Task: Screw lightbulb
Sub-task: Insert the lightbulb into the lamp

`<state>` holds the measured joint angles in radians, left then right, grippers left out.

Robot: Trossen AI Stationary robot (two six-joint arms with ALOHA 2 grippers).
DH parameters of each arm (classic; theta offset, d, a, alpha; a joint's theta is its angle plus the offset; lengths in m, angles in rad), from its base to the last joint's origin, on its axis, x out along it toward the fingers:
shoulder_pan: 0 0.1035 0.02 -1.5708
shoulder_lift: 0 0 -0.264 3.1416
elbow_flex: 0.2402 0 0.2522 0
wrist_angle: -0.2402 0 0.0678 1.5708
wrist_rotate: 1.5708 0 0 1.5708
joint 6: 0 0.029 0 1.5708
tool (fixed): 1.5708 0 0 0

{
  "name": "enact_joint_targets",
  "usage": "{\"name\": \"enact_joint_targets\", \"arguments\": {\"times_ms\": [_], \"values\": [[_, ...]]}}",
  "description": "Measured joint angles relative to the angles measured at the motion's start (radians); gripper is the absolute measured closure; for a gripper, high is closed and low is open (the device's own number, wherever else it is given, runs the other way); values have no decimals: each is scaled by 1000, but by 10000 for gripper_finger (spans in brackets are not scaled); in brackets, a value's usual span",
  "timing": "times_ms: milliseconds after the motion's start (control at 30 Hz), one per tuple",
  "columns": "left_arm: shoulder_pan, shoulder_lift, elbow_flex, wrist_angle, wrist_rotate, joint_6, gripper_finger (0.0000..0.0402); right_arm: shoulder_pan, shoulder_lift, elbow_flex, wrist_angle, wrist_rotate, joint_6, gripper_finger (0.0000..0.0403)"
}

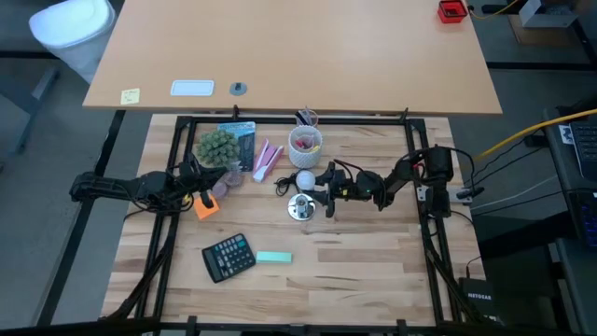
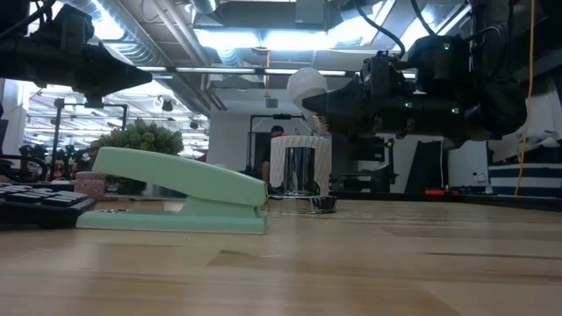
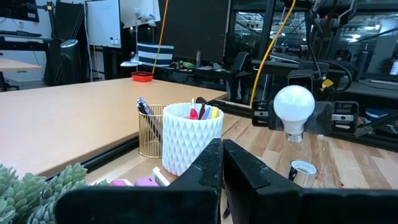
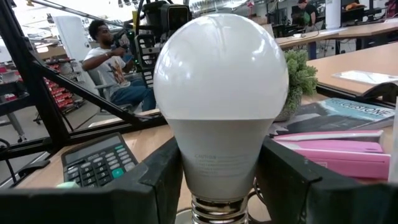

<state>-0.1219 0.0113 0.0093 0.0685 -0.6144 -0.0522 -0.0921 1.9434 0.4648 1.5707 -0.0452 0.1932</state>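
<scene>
So the lightbulb [image 4: 221,93] is up off the table, clamped in the right gripper [image 4: 219,180]. Its fingers [image 4: 158,177] are pinching the bulb's lower neck from both sides, glass dome pointing up and the threaded end pointing down. In the overhead shot it sits pretty much dead center of the wooden table [image 1: 373,271], and the shiny silver socket base [image 1: 300,208] is just at 6 o'clock from it. From the left wrist camera you can see the bulb hanging in the air above that socket, not touching it.

Going outward: the white geometric pen cup [image 1: 305,142] is at about 12 o'clock from the bulb, the pink stapler [image 1: 266,161] around 10, and the little green plant [image 1: 216,147] farther out at 10. The calculator [image 1: 229,256] and mint green stapler [image 1: 273,257] are down around 7 o'clock.

The left gripper [image 3: 221,163] is parked off at 9 o'clock near an orange sticky pad [image 1: 206,207], fingers pressed together with nothing in them.
</scene>
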Motion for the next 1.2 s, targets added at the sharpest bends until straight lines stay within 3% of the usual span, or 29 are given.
{"name": "enact_joint_targets", "arguments": {"times_ms": [433,700,967,1200], "values": [[0,0,0,0,0,0,398,0,-5,47,0,-47,20,221],[0,0,0,0,0,0,398,10,-5,8,0,-48,144,239],[0,0,0,0,0,0,398,64,-5,-91,0,62,177,243],[0,0,0,0,0,0,398,112,-5,-94,-1,153,112,240]]}}
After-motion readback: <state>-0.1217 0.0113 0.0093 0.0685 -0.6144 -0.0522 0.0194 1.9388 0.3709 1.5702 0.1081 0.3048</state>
